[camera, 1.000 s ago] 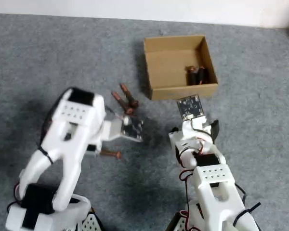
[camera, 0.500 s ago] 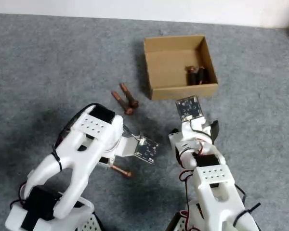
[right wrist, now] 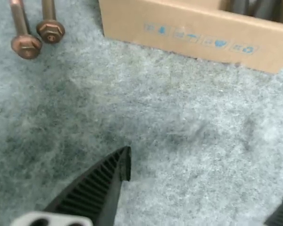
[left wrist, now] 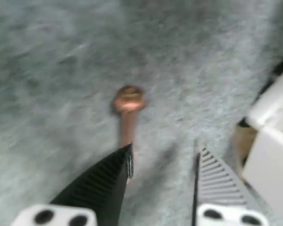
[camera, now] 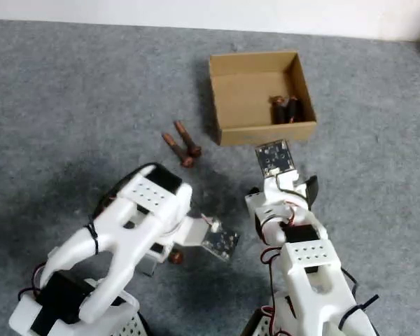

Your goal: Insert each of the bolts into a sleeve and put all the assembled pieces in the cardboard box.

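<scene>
The cardboard box (camera: 266,133) stood on the surface (camera: 70,105) toward 12 o'clock, with assembled pieces (camera: 285,110) inside at its 4 o'clock corner. Two bolts (camera: 176,149) lay together at the box's 8 o'clock. A third bolt (left wrist: 128,101) lay at 6 o'clock from them, beside the left gripper (left wrist: 165,150) fingers (left wrist: 104,183). The right gripper (right wrist: 207,174) sat at the box's 6 o'clock.

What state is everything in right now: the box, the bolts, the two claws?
cardboard box: upright, open on top, dark pieces in one corner.
two bolts: lying side by side on the carpet.
third bolt: lying on the carpet, at one fingertip of the left gripper.
left gripper: open.
right gripper: open, holding nothing.
</scene>
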